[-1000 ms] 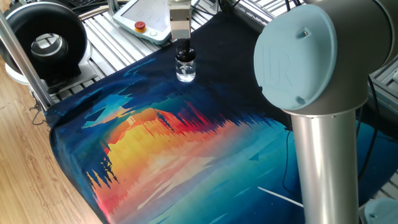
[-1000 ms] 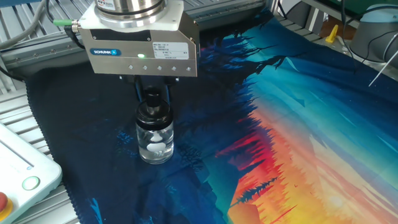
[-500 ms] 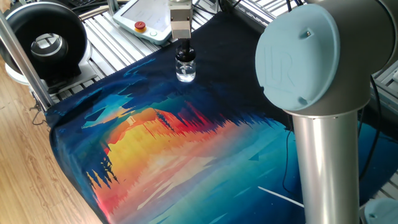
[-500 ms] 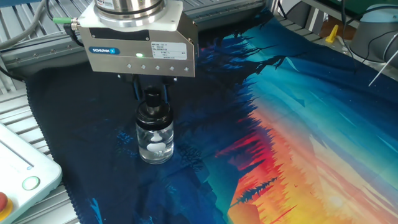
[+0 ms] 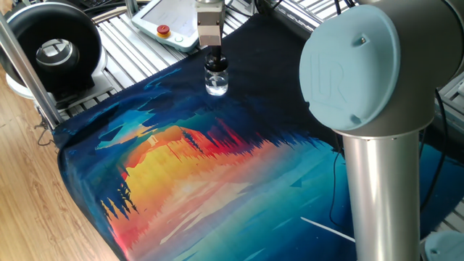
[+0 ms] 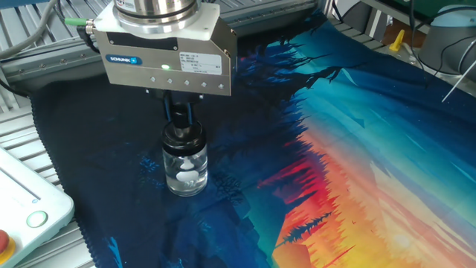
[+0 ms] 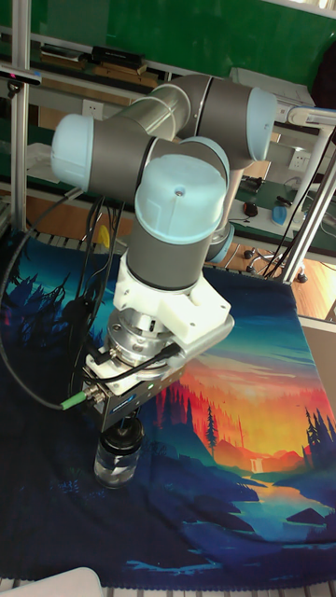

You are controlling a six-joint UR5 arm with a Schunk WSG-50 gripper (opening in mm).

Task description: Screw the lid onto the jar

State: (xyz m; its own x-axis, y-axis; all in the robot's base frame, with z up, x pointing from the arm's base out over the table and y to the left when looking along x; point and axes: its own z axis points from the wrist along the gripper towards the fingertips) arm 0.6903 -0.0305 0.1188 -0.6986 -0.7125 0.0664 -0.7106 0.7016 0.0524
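Jar (image 6: 184, 167): upright on the dark upper part of the printed cloth (image 6: 357, 149) covering the desk, near the cloth's far-left edge in the other fixed view, white contents at its bottom. In one fixed view the jar (image 5: 215, 81) stands right of the black ring device (image 5: 51, 51) and just below the white pendant (image 5: 170, 22).

Lid (image 6: 181, 132): seated on the jar's neck, black collar touching the glass shoulder. It sits level as far as can be seen.

Gripper (image 6: 178, 113): directly above the jar, fingers narrow and closed on the lid's bulb top. The tall fixed view shows the gripper (image 7: 124, 431) over the jar (image 7: 118, 459), but the contact is too dark to read there.

Change noted: against the frames half a second and a second ago, the gripper housing has rotated slightly about its vertical axis; jar position unchanged.

Judgement: threading is under way, lid engaged, jar not slipping. Tightness cannot be confirmed. Risk: the unclamped jar may spin with the lid on the cloth.
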